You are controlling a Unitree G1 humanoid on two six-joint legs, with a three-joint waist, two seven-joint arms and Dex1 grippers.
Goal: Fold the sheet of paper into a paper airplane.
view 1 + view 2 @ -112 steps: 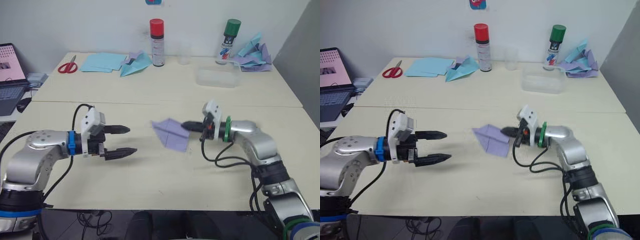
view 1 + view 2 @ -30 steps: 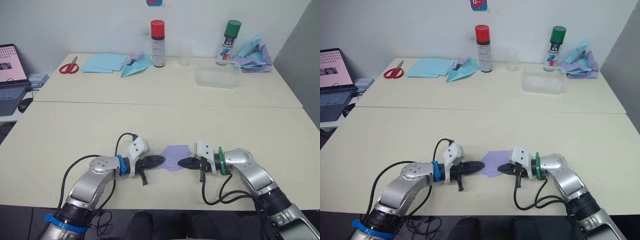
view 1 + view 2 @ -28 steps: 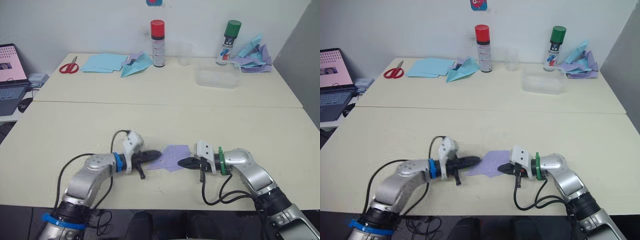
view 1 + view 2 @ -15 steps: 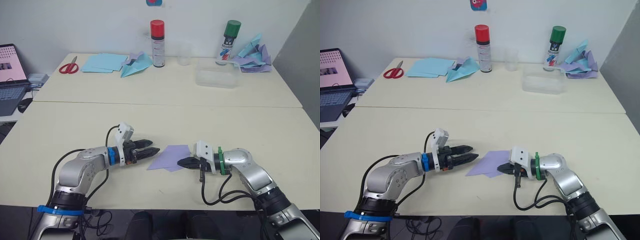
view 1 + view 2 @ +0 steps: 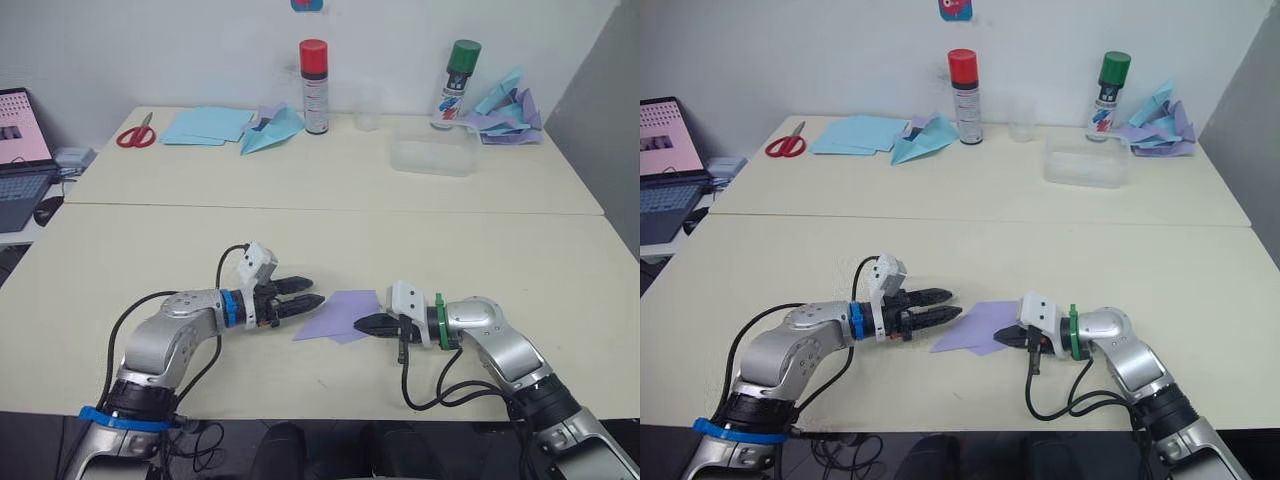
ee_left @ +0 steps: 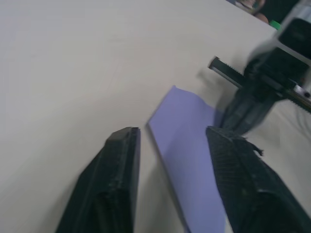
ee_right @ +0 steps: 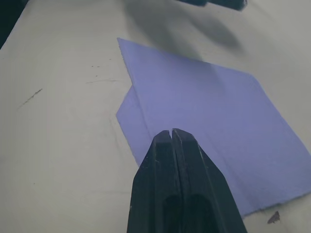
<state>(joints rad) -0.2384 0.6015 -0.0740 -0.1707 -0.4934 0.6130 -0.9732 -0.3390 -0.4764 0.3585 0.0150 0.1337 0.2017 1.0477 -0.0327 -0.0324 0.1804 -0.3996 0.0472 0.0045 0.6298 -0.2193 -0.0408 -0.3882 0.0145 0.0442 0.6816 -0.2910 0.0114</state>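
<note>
Sheet of paper [image 5: 342, 315]: lavender, folded flat

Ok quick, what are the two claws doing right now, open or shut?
Left claw: open, holding nothing, right beside the folded lavender paper.
Right claw: shut, its tip on the paper's edge.

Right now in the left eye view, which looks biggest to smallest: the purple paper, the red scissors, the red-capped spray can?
1. The purple paper, nearest the camera, which helps.
2. The red-capped spray can.
3. The red scissors.
The can and scissors sit far back, so their true sizes stay unsure.
</note>
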